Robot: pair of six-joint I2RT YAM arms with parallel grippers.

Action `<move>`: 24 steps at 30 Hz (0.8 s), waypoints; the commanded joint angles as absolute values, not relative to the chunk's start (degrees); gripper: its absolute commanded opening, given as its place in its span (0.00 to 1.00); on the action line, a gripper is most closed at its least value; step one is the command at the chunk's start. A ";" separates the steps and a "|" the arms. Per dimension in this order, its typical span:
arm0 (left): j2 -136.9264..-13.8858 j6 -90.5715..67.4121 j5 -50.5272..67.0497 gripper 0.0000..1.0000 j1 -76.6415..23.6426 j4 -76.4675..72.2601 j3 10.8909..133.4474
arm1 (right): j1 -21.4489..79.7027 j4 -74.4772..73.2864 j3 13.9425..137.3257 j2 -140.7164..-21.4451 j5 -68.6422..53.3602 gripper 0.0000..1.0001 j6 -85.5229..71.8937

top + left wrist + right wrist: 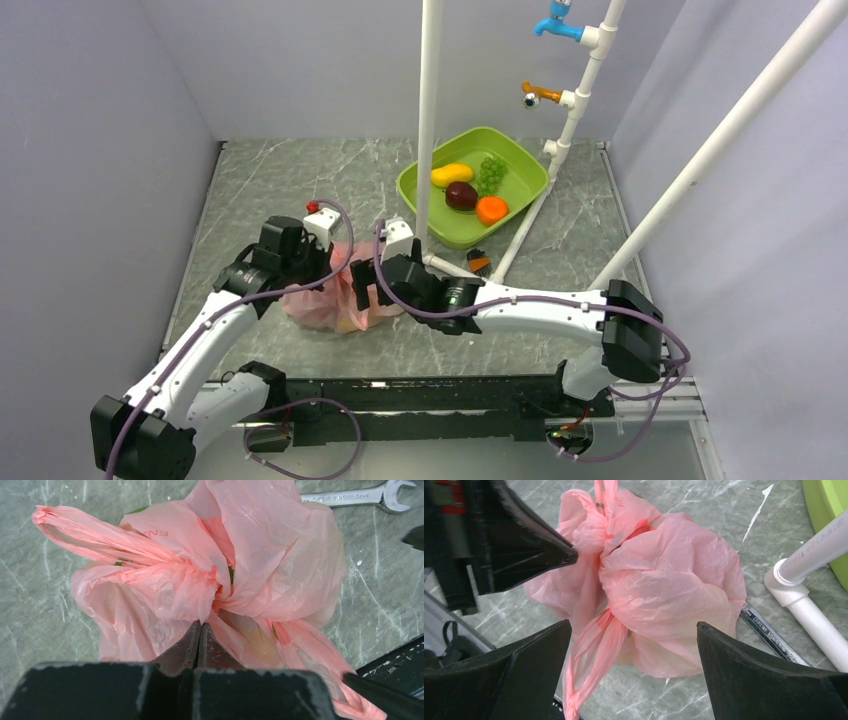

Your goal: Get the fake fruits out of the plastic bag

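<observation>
Our left gripper (201, 627) is pinched shut on a fold of the plastic bag (260, 555), which sits bunched on the table (280, 180) between both arms. Our right gripper (634, 642) hangs wide open just over it, holding nothing. We judge the job barely started, since the fake fruits are all hidden inside the bag. Farther back, the green tub (530, 175) holds other fruit.

Lilac walls (100, 150), grey marbled tabletop (290, 180)
</observation>
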State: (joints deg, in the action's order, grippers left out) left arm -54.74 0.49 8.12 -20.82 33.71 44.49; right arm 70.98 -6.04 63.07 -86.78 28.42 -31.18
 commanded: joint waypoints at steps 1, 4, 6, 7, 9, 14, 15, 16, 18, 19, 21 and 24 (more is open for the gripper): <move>-50.97 1.20 8.17 0.00 -20.83 31.94 45.44 | 70.69 1.85 64.20 -88.42 33.54 0.97 -33.09; -48.22 1.39 7.51 0.00 -20.82 30.83 44.69 | 70.23 8.42 62.48 -89.40 30.50 0.87 -33.93; -46.74 1.45 7.56 0.00 -20.83 30.19 44.27 | 70.15 10.06 62.68 -90.56 30.29 0.87 -35.97; -46.27 1.61 7.79 0.00 -20.83 29.99 44.12 | 70.09 10.27 63.12 -91.26 30.05 0.87 -36.82; -45.85 1.75 7.95 0.00 -20.83 29.58 43.88 | 69.91 8.62 65.15 -93.57 30.10 0.90 -39.05; -47.96 1.78 7.91 0.00 -20.83 29.84 44.50 | 69.98 4.12 70.58 -99.15 30.39 0.90 -41.32; -48.25 1.84 7.86 0.00 -20.83 29.81 44.51 | 69.96 3.82 70.63 -99.68 30.87 0.89 -41.80; -48.33 1.82 7.71 0.00 -20.83 29.86 44.48 | 69.94 3.89 70.36 -100.00 31.43 0.88 -41.91; -48.15 1.76 7.15 0.00 -20.83 29.88 44.51 | 69.99 4.99 69.56 -100.39 32.09 0.85 -41.25; -47.94 1.69 7.00 0.00 -20.83 29.88 44.48 | 69.91 5.49 69.19 -100.62 32.35 0.82 -41.16; -47.44 1.68 6.31 0.00 -20.80 29.59 44.26 | 69.82 6.44 68.45 -100.86 31.66 0.71 -40.51; -47.37 1.50 4.77 0.00 -20.83 29.36 44.12 | 69.89 8.13 67.62 -100.81 30.25 0.43 -38.93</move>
